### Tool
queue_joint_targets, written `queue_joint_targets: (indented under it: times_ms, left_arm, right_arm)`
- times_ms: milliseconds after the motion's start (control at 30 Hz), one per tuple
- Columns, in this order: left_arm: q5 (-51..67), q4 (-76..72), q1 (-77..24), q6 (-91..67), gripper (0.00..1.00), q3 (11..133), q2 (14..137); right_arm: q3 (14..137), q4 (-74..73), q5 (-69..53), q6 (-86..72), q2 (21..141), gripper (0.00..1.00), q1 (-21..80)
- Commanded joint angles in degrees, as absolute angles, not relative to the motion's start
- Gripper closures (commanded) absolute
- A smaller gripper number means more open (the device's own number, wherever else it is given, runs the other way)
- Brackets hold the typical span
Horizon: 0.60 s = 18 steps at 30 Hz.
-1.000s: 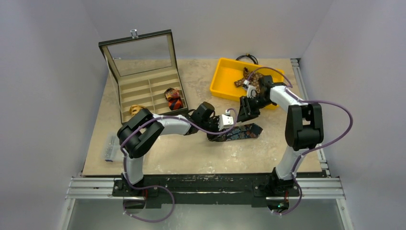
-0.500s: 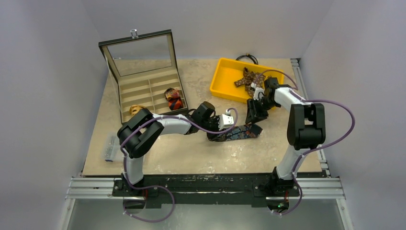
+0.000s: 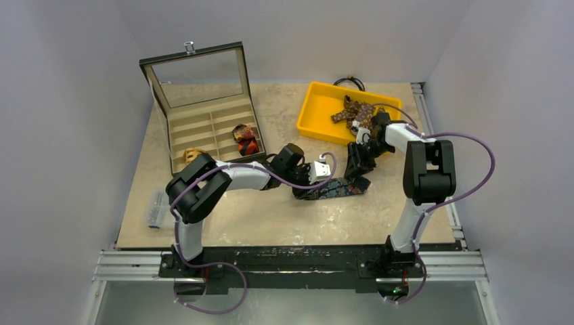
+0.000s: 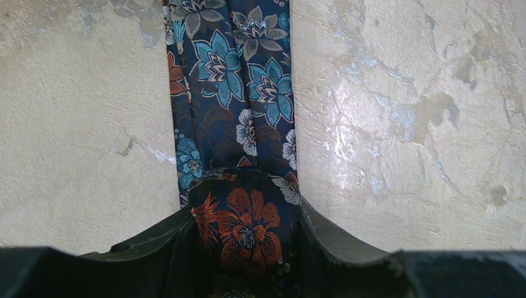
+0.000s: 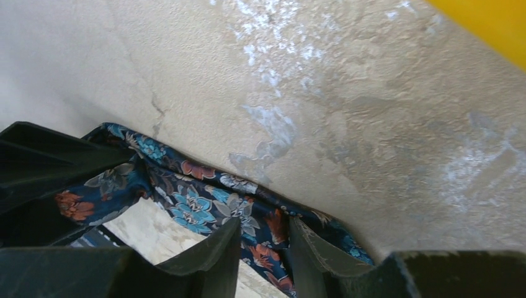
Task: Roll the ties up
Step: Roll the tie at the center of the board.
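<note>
Currently the navy floral tie [image 3: 336, 187] lies flat on the table [image 3: 271, 223], its long axis running left–right between the 2 arms. The left gripper [image 4: 245, 226] is clamped on the started coil at the tie's left end. The free length extends straight away from it toward the right gripper [image 5: 263, 239], whose fingers stand narrow around the far end, not yet pinching it. Rolling should advance rightward; the left arm is nearer the coil.

We count one navy tie [image 3: 335, 188], one brown tie [image 3: 350, 112], two reddish coils [image 3: 245, 139], one tan coil [image 3: 193, 155], one box [image 3: 177, 132], one tray [image 3: 317, 120].
</note>
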<state>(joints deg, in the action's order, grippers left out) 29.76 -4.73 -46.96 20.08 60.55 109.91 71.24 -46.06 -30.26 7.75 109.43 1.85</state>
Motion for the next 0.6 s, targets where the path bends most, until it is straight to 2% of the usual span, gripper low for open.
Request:
queue_joint_targets:
  times_ms: [0, 133, 200, 267, 400, 467, 533, 567]
  left_arm:
    - [26.5, 3.5, -46.8, 19.6, 0.67, 59.8, 112.7]
    - [26.5, 3.8, -46.8, 19.6, 0.67, 60.2, 113.0]
    - [26.7, 3.9, -46.8, 19.6, 0.68, 60.4, 113.1]
    - [26.8, 3.9, -46.8, 19.7, 0.68, 60.6, 113.3]
    - [26.8, 4.2, -46.8, 19.9, 0.67, 60.7, 113.2]
    - [26.7, 4.3, -46.8, 20.1, 0.68, 60.7, 113.2]
    - [26.6, 4.4, -46.8, 20.3, 0.68, 60.6, 113.2]
    - [26.6, 4.4, -46.8, 20.3, 0.68, 60.5, 113.3]
  right_arm:
    - [73.5, -48.5, -34.1, 9.2, 107.0, 0.67, 2.0]
    - [73.2, -49.4, -33.8, 9.6, 106.3, 0.69, 2.0]
    - [72.6, -49.6, -32.7, 9.7, 106.4, 0.68, 2.0]
    - [71.7, -48.9, -32.3, 9.6, 107.2, 0.62, 2.0]
    - [71.0, -47.2, -31.1, 9.1, 108.5, 0.63, 2.0]
    - [71.6, -47.3, -31.3, 9.1, 109.1, 0.7, 2.0]
    - [73.0, -48.1, -31.9, 9.4, 109.3, 0.84, 2.0]
    - [73.7, -48.7, -32.4, 9.6, 109.2, 0.95, 2.0]
